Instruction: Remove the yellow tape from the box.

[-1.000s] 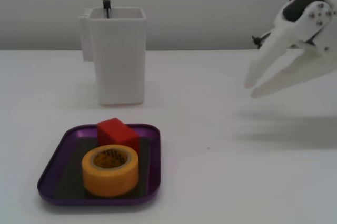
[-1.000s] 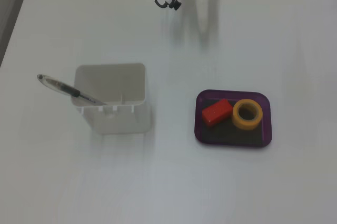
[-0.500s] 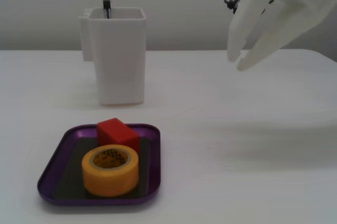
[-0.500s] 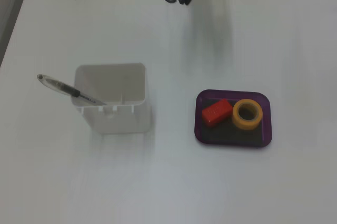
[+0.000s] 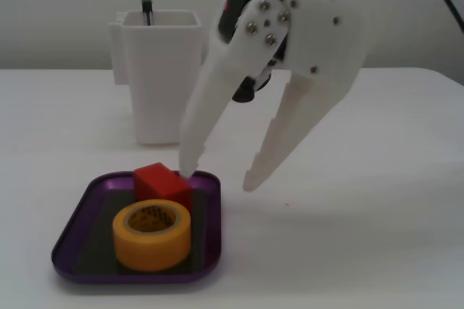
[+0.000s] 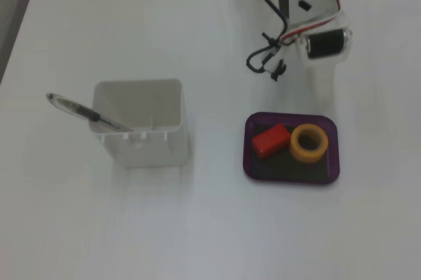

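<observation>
The tape (image 5: 151, 235) lies flat in the box (image 5: 80, 225), hole upward, axis vertical, touching the red block (image 5: 162, 181), below and nearer than the gripper (image 5: 217, 177). The gripper, jaws spread and empty, has swung in over the box's far edge; approach judged underway, grasp pending.

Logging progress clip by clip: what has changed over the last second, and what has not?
The white two-finger gripper has swung in from the right of a fixed view toward the shallow purple tray, jaws open, holding nothing. In the other fixed view the arm now reaches down toward the tray. The yellow tape roll, red block, tall white container and pen have not moved.
</observation>
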`<state>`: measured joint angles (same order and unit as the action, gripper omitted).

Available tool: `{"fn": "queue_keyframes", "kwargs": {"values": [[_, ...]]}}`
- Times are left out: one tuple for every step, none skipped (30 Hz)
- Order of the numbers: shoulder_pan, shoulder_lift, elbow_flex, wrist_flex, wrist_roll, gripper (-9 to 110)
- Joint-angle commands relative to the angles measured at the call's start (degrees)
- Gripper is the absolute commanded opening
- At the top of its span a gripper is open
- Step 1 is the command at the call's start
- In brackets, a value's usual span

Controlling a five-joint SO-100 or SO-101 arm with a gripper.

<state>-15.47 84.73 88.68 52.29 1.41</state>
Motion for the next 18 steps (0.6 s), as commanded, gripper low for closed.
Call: {"fn": "queue_keyframes", "kwargs": {"values": [[-0.44, -4.39, -6.94, -0.53, -0.26, 15], [-0.44, -5.98, -8.17, -0.53, -0.26, 15], [-0.44, -7.29, -9.40, -0.53, -0.26, 15], [-0.44, -8.44, -10.55, -0.53, -0.26, 15], [-0.44, -9.67, -11.51, -0.53, -0.26, 15], [-0.44, -10.55, -12.48, -0.53, -0.26, 15], [-0.44, -11.51, -13.36, -0.53, -0.26, 15], [-0.44, -12.30, -14.24, -0.53, -0.26, 15], [-0.44, -12.92, -15.21, -0.53, -0.26, 15], [-0.44, -13.62, -16.17, -0.53, -0.26, 15], [-0.44, -14.24, -16.96, -0.53, -0.26, 15], [-0.44, -14.85, -17.67, -0.35, -0.26, 15], [-0.44, -15.38, -18.19, -0.18, -0.26, 15], [-0.44, -15.82, -18.63, 0.00, -0.26, 15], [-0.44, -16.17, -18.90, 0.09, -0.26, 15], [-0.44, -16.52, -18.90, 0.09, -0.26, 15], [-0.44, -16.70, -18.90, 0.09, -0.26, 15], [-0.44, -16.70, -18.90, 0.18, -0.26, 15]]}}
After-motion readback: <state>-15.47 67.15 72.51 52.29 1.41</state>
